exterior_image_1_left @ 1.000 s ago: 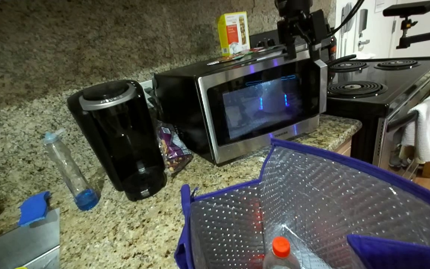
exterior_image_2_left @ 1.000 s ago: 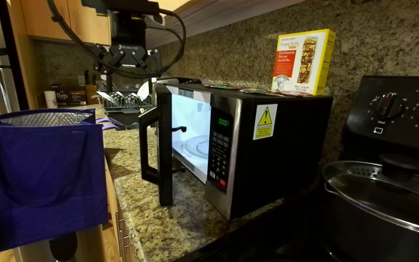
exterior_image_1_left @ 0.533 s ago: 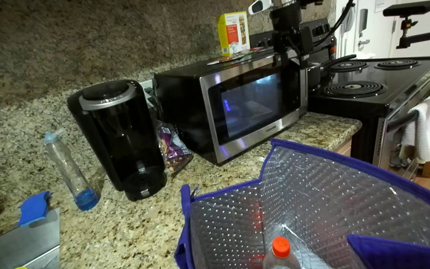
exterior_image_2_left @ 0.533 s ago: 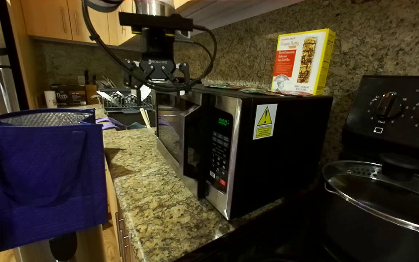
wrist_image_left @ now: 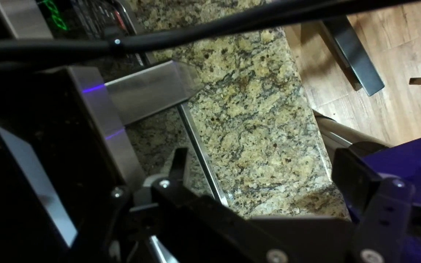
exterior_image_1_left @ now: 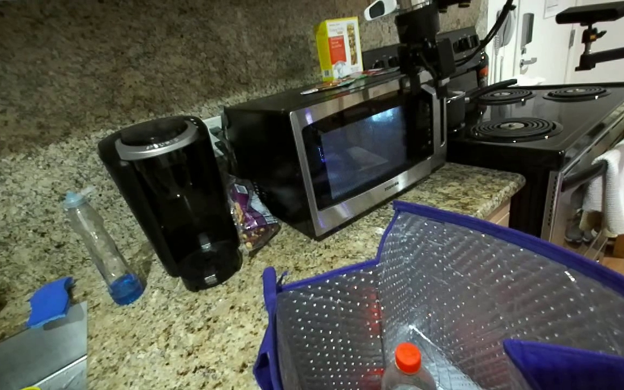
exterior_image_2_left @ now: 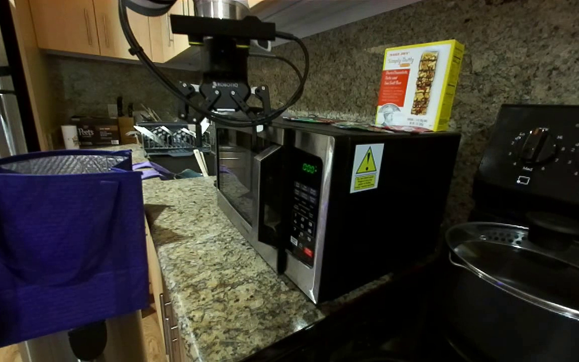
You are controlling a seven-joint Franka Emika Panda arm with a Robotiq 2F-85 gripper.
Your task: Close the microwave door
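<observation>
The microwave door (exterior_image_1_left: 363, 151), a silver frame around dark glass, stands slightly ajar from the microwave body. In an exterior view, the door (exterior_image_2_left: 236, 181) stands a little out from the control panel (exterior_image_2_left: 305, 211), and a narrow gap shows. Its handle (exterior_image_2_left: 269, 201) sticks out beside the panel. In the wrist view, the door's top frame and handle (wrist_image_left: 144, 91) are at left. My gripper (wrist_image_left: 261, 159) is open, with nothing between its fingers. It hangs at the upper front of the door, near the handle side, in both exterior views (exterior_image_1_left: 428, 89) (exterior_image_2_left: 229, 125). Whether a finger touches the door cannot be told.
A black coffee maker (exterior_image_1_left: 174, 200) stands beside the microwave. An open purple insulated bag (exterior_image_1_left: 328, 276) is in front of the counter. A yellow bar box (exterior_image_2_left: 415, 85) and flat packets lie on the microwave top. A lidded pot (exterior_image_2_left: 520, 281) sits on the stove.
The door has swung from partly open to nearly closed, and the lit interior is covered. My gripper moved in toward the microwave, then shifted only slightly over the last half second.
</observation>
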